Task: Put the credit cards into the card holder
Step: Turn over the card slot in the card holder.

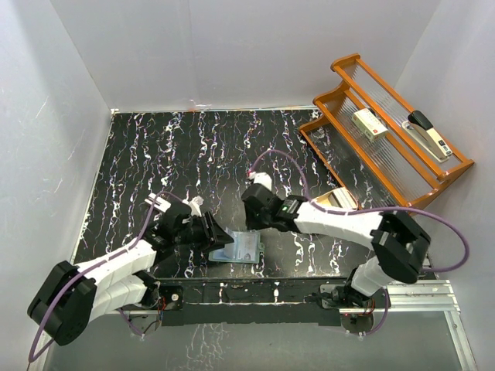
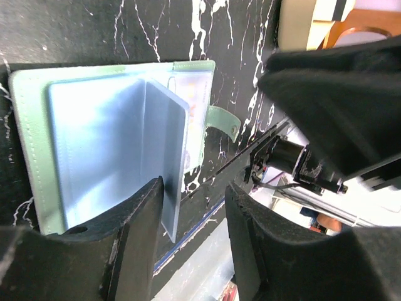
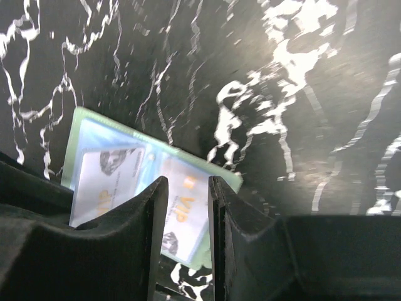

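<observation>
Lettering "VIP" marks one credit card (image 3: 182,213) in card holder (image 3: 71,150).

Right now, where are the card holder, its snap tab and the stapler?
card holder (image 2: 28,157): left wrist view, green stitched border.
snap tab (image 2: 223,120): left wrist view, strap middle.
stapler (image 1: 430,137): top external view, its body.

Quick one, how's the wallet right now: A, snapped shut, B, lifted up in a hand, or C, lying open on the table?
C: the wallet lies open on the table, with its snap tab loose to one side.
</observation>
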Controlling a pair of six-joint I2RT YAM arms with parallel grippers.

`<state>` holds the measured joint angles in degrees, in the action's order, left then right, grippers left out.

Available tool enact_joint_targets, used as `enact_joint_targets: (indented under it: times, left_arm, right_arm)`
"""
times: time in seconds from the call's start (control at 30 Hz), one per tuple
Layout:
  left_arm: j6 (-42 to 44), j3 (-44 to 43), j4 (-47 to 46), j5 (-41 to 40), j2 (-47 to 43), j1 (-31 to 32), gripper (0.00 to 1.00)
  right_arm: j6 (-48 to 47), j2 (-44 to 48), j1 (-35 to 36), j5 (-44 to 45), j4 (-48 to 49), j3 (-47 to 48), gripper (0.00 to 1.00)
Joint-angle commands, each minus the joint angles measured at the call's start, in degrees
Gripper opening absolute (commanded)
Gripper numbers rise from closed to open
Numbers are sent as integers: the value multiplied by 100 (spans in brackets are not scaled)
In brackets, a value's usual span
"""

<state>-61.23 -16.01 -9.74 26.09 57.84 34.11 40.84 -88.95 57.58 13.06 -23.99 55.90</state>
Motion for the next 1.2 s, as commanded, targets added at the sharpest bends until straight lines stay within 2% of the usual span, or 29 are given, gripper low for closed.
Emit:
enact_joint_targets:
  times: [0.0, 0.1, 0.23, 0.6, 0.77, 0.87, 0.97, 1.0, 1.03, 1.17]
  left_arm:
    - [-183, -167, -392, -18, 193, 272, 43]
    - [-271, -193, -595, -153, 421, 565, 44]
    - [15, -427, -335, -191, 610, 667, 47]
    - [574, -824, 171, -204, 670, 667, 53]
    - [930, -1136, 1035, -501, 436, 667, 54]
    - [1227, -1458, 1908, -854, 205, 666, 57]
    - [1311, -1578, 2389, -1150, -15, 651, 66]
    - [1325, -1585, 2459, -1174, -83, 643, 84]
    - [1345, -1594, 2525, -1180, -149, 649, 97]
    - [1418, -1711, 2966, -1266, -407, 641, 99]
  right_arm:
    - [-623, 709, -525, 262, -375, 65, 31]
    - [-959, 1132, -933, 260, -595, 112, 32]
    - [-1398, 1546, -1410, 203, -821, 187, 36]
    - [-1829, 1802, -2094, 332, -1365, 238, 40]
    - [-2160, 1752, -2525, 683, -1621, 323, 45]
    - [-2398, 1698, -2862, 823, -1687, 394, 47]
    - [-2637, 1605, -3205, 926, -1740, 431, 50]
    - [-2716, 1563, -3325, 964, -1764, 466, 51]
    - [-2786, 1517, -3437, 1008, -1781, 492, 52]
    - [-3112, 1363, -3894, 1201, -1815, 545, 55]
